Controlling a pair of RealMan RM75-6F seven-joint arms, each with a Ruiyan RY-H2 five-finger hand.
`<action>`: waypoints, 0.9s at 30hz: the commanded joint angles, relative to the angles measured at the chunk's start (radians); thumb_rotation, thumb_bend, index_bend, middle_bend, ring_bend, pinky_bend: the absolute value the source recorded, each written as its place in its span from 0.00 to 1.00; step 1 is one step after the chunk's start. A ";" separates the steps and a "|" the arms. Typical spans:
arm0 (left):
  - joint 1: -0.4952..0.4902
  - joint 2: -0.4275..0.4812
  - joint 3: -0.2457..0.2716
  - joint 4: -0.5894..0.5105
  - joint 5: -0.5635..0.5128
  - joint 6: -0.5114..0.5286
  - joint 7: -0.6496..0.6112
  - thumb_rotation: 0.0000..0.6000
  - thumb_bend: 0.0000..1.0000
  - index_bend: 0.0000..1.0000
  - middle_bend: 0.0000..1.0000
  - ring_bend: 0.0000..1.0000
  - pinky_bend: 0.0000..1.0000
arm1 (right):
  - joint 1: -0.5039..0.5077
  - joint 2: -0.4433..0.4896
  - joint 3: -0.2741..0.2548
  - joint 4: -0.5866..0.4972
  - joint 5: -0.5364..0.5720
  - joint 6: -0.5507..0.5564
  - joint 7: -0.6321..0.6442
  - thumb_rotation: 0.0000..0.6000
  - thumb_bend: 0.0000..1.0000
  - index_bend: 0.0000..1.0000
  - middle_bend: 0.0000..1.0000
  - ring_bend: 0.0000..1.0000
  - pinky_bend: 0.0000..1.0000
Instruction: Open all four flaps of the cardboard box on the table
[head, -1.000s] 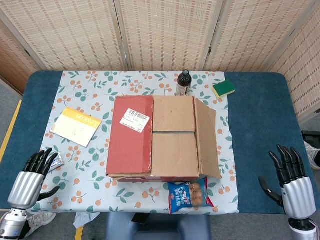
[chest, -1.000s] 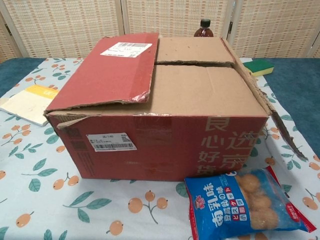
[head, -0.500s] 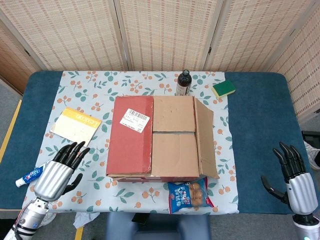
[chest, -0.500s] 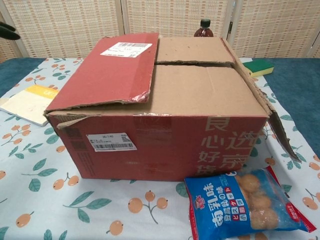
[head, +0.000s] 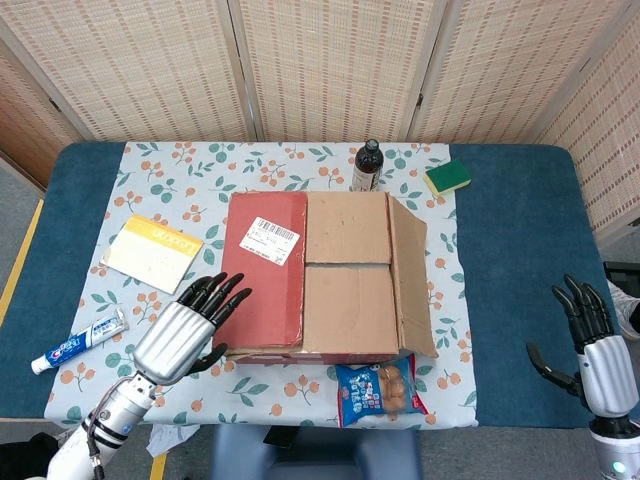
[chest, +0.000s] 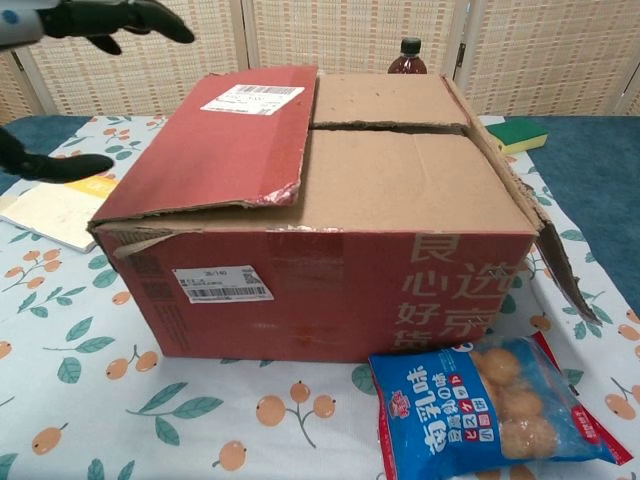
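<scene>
Cardboard box (head: 320, 275): sits mid-table on the flowered cloth (head: 180, 190), all four flaps down; its long axis runs from the robot's edge toward the bamboo screen (head: 330, 60).
Red flap (head: 265, 270): lies flat over the box's left part, printed label (head: 272, 240) uppermost; its free edge runs down the middle of the top, its near end torn and lifted a little in the chest view.
Right flap (head: 410, 275): slants down over the box's right edge, partly sprung away from the wall.
Inner flaps (head: 345, 265): two brown panels, closed, meeting in a seam across the top.
Left hand (head: 190, 330): empty, fingers spread and straight, hovering just off the box's near-left corner, fingertips pointing at the red flap; I cannot tell whether they touch it.
Right hand (head: 590, 345): empty, fingers apart and upright, well right of the box near the table edge.
Nearer hand: the left, by far; the red flap is likely first.
Move judged: the flap's free edge lies beyond the fingertips, toward the box's centre, so the hand must reach over it and lift it back leftward.
Around the box: snack bag (head: 380, 390) against the front wall, bottle (head: 366, 166) behind, sponge (head: 447, 178) behind-right, booklet (head: 152, 253) and toothpaste (head: 80, 342) to the left.
</scene>
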 joint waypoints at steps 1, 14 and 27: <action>-0.089 -0.082 -0.051 -0.040 -0.114 -0.032 0.116 1.00 0.38 0.00 0.04 0.05 0.17 | -0.006 0.009 0.008 -0.006 0.008 0.007 0.015 1.00 0.40 0.00 0.00 0.00 0.00; -0.233 -0.260 -0.032 -0.065 -0.328 0.036 0.375 1.00 0.32 0.00 0.04 0.05 0.17 | -0.051 0.068 0.031 -0.031 -0.005 0.103 0.104 1.00 0.40 0.00 0.00 0.00 0.00; -0.337 -0.406 -0.026 -0.029 -0.395 0.114 0.476 1.00 0.31 0.00 0.04 0.04 0.19 | -0.074 0.099 0.024 -0.045 -0.028 0.125 0.161 1.00 0.40 0.00 0.00 0.00 0.00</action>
